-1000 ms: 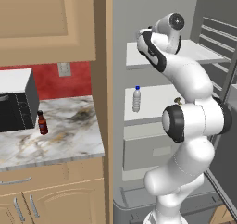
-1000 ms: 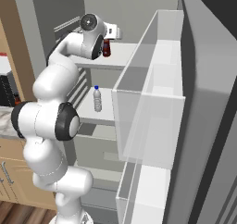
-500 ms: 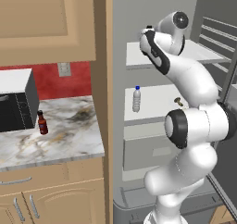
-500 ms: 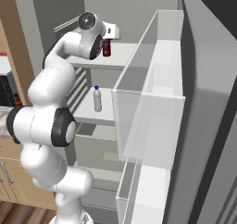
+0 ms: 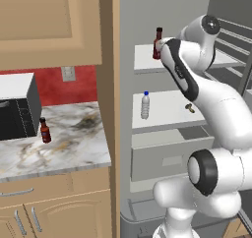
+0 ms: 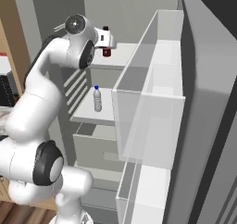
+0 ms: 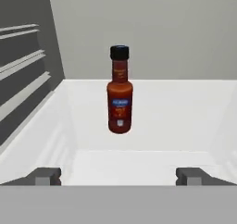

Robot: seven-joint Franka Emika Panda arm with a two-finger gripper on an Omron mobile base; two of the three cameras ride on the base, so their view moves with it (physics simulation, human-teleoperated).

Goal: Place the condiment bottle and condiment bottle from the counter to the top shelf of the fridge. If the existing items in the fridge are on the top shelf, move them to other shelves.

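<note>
A slim red-brown sauce bottle (image 7: 120, 90) stands upright on the fridge's white top shelf (image 7: 185, 112). My gripper (image 7: 118, 176), jaws wide and empty, should back straight out, avoiding it.

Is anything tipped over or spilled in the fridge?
No, nothing stands out. One condiment bottle stands upright on the top shelf, and the water bottle stands upright on the lower shelf. The other sauce bottle is upright on the counter.

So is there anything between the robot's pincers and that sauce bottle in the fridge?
No. In the hand view, only bare white top shelf separates the open gripper from the condiment bottle.
</note>
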